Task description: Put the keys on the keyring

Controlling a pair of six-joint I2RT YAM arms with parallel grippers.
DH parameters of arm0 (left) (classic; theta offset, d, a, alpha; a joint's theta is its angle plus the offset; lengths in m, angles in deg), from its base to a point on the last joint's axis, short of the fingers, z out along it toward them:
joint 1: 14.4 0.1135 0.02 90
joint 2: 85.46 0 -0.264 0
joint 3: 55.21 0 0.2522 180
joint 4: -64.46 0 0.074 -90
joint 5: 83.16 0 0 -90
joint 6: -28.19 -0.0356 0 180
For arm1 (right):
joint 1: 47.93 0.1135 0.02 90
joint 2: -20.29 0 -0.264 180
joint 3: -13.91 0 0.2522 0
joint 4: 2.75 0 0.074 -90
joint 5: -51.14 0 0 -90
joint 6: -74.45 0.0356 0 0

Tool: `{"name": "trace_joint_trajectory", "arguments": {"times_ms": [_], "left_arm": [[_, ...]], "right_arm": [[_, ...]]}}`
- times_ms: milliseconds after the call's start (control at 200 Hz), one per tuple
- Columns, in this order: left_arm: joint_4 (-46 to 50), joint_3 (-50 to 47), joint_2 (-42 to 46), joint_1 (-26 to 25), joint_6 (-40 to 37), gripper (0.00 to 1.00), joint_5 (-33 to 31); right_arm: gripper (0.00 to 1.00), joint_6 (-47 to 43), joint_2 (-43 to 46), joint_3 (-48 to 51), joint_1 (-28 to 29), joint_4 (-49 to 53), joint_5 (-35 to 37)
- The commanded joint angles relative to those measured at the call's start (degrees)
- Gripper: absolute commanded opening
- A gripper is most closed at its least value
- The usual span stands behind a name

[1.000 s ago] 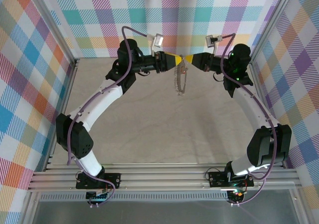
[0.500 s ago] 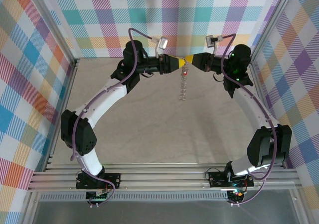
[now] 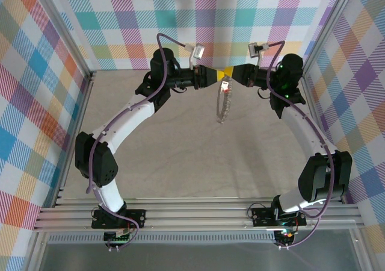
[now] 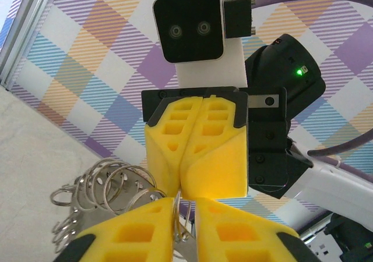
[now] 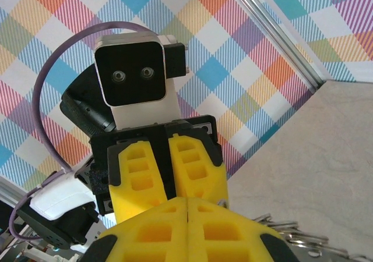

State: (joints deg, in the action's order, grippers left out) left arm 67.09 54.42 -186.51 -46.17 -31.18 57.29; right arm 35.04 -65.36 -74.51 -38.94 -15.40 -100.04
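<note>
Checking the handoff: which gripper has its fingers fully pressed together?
The right gripper: its yellow fingers meet with no gap. The left gripper shows a narrow slit, with the keyring wire in it.

This is a robot lab. Two robot arms are bolted to a metal frame at a table. Bright checked cloth walls stand all around.
</note>
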Motion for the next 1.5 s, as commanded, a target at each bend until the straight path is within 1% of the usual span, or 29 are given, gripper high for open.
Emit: {"name": "trace_joint_trajectory", "arguments": {"times_ms": [0,160,225,300,335,350,360,375,380,385,390,395,435,455,480,560,690,860,985,1070,1145,1240,1495], "left_arm": [[-2.93,2.48,-0.44,-0.93,0.13,0.12,1.29],[-2.83,2.73,-0.81,-1.10,0.30,0.07,1.01],[-2.87,2.78,-1.07,-1.10,0.41,0.00,0.62],[-3.52,2.44,-1.11,-1.07,0.65,0.00,0.51],[-4.06,2.26,-1.22,-1.10,0.94,0.00,0.45],[-4.35,2.19,-1.23,-1.10,1.03,0.00,0.36],[-4.51,2.10,-1.25,-1.10,1.12,0.00,0.39],[-4.81,2.04,-1.28,-1.10,1.24,0.00,0.47],[-4.88,2.04,-1.31,-1.06,1.26,0.00,0.45],[-4.96,2.04,-1.32,-1.08,1.31,0.00,0.44],[-5.00,2.04,-1.33,-1.09,1.38,0.00,0.48],[-5.06,1.99,-1.33,-1.10,1.37,0.00,0.50],[-5.37,2.03,-1.33,-1.10,1.46,0.00,0.51],[-5.39,1.99,-1.27,-1.10,1.47,0.00,0.37],[-5.47,1.95,-1.11,-1.10,1.45,0.00,0.36],[-5.69,1.80,-0.83,-1.10,1.43,0.00,0.47],[-6.41,1.68,-0.51,-1.09,1.44,0.00,1.40],[-7.10,1.94,-0.07,-1.10,1.08,0.00,2.36],[-7.05,2.55,0.00,-1.01,0.66,0.00,3.18],[-7.06,3.13,-0.28,-1.01,0.49,0.00,3.66],[-7.15,3.66,-0.53,-0.97,0.58,0.00,4.07],[-7.32,4.19,-0.71,-0.97,0.81,0.00,4.36],[-8.02,4.47,-0.69,-1.09,1.60,0.00,4.45]], "right_arm": [[0.00,0.21,2.15,0.30,-0.12,-2.56,-0.83],[0.00,0.12,2.33,0.04,-0.12,-2.19,-0.89],[0.00,0.04,2.46,-0.23,-0.12,-1.86,-0.95],[0.00,-0.42,2.63,-0.79,-0.12,-0.71,-0.48],[0.07,-0.93,2.75,-1.16,-0.20,0.28,-0.14],[0.12,-1.27,2.87,-1.38,-0.20,0.81,0.07],[0.17,-1.54,3.04,-1.57,-0.28,1.30,0.30],[0.19,-1.76,3.14,-1.66,-0.40,1.66,0.53],[0.23,-2.00,3.30,-1.78,-0.50,2.10,0.65],[0.23,-2.00,3.30,-1.78,-0.50,2.10,0.65],[0.25,-2.25,3.40,-1.87,-0.65,2.43,0.92],[0.25,-2.25,3.40,-1.87,-0.65,2.43,0.92],[0.35,-3.28,4.39,-2.16,-1.59,4.08,1.81],[0.37,-3.49,4.84,-2.10,-2.08,4.43,2.16],[0.42,-3.65,5.83,-1.85,-3.15,4.78,2.83],[0.49,-3.49,8.18,-0.73,-6.26,5.21,4.19],[0.53,-4.52,11.26,2.05,-8.87,6.68,5.34],[0.54,-9.79,14.29,7.79,-8.91,10.72,7.84],[0.56,-10.16,15.48,11.89,-8.56,8.81,7.07],[0.59,-11.06,16.50,13.35,-7.34,8.32,6.43],[0.62,-13.13,17.16,13.74,-6.00,9.95,6.06],[0.63,-15.33,17.64,13.99,-4.41,11.71,5.74],[0.65,-17.42,17.62,14.03,-1.41,12.45,6.21]]}}
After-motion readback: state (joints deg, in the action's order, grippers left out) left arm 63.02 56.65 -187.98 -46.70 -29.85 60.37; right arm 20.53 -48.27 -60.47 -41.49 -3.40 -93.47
